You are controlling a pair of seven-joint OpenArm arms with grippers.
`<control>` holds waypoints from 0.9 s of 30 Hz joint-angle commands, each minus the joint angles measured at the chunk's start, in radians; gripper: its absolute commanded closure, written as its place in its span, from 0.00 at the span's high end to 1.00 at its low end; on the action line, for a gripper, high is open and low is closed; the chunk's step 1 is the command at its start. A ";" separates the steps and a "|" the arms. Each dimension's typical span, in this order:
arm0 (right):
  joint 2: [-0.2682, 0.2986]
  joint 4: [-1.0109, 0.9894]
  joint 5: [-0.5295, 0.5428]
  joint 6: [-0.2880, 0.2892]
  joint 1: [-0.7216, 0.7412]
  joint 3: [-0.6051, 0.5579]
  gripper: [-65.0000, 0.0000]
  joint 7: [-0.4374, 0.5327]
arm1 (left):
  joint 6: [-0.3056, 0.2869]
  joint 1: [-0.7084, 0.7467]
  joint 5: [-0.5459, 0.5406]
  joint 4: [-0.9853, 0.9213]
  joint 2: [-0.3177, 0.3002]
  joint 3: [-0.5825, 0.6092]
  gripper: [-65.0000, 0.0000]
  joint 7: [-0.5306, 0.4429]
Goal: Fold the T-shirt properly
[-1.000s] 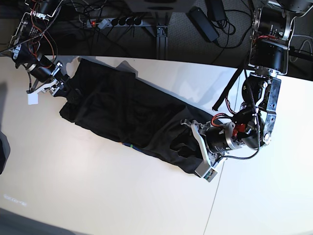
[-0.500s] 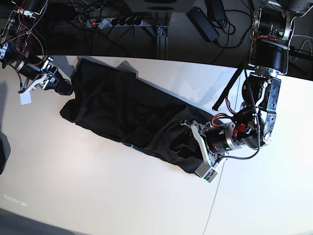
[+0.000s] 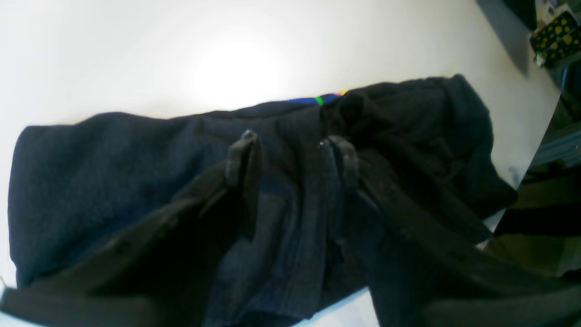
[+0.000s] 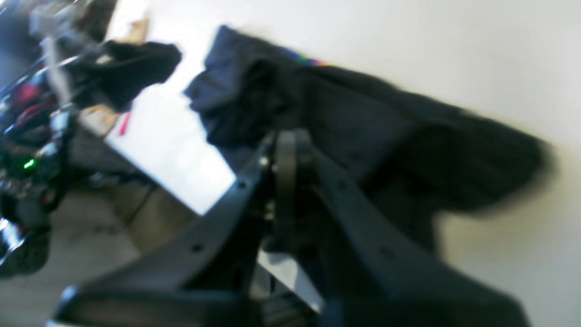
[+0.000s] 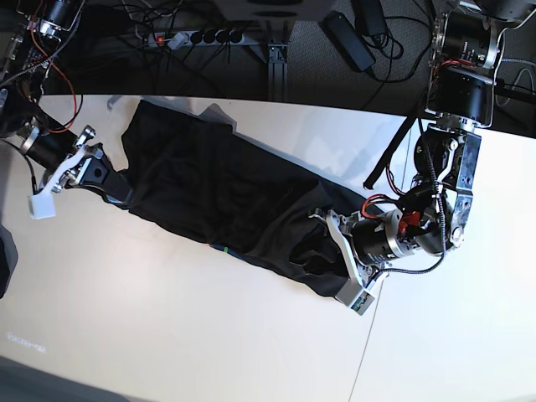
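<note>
Black, thin jersey: the T-shirt [image 5: 226,197] lies as a long rumpled band slanting across the pale, smooth table [image 5: 167,327], a sliver of rainbow print peeping from its lower edge. Left gripper [image 3: 290,154] hovering above the cloth's end with fingers [image 3: 245,154] parted over a ridge of fabric. Right gripper [image 5: 113,184] clenched above the opposite end, seemingly holding nothing, though blur obscures it.
</note>
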 commanded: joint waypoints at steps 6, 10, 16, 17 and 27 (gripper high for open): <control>-0.011 -0.004 -0.132 0.092 0.076 -0.194 0.00 0.063 | 0.004 -0.023 -0.008 0.017 -0.002 -0.004 0.40 -0.023; -0.016 -0.058 -0.250 0.091 0.104 -0.248 0.00 0.087 | 0.004 -0.020 -0.003 0.017 -0.003 -0.004 0.40 -0.022; -0.015 -0.138 -0.345 0.091 0.101 -0.225 0.00 0.095 | 0.004 -0.017 0.008 0.016 -0.003 -0.004 0.40 -0.014; -0.014 -0.148 -0.345 0.091 0.100 -0.217 0.00 0.095 | 0.004 -0.016 0.008 0.016 -0.003 -0.004 0.40 -0.015; -0.014 -0.242 -0.338 0.091 0.098 -0.019 0.00 0.094 | 0.004 -0.006 0.008 0.016 -0.003 -0.004 0.40 -0.015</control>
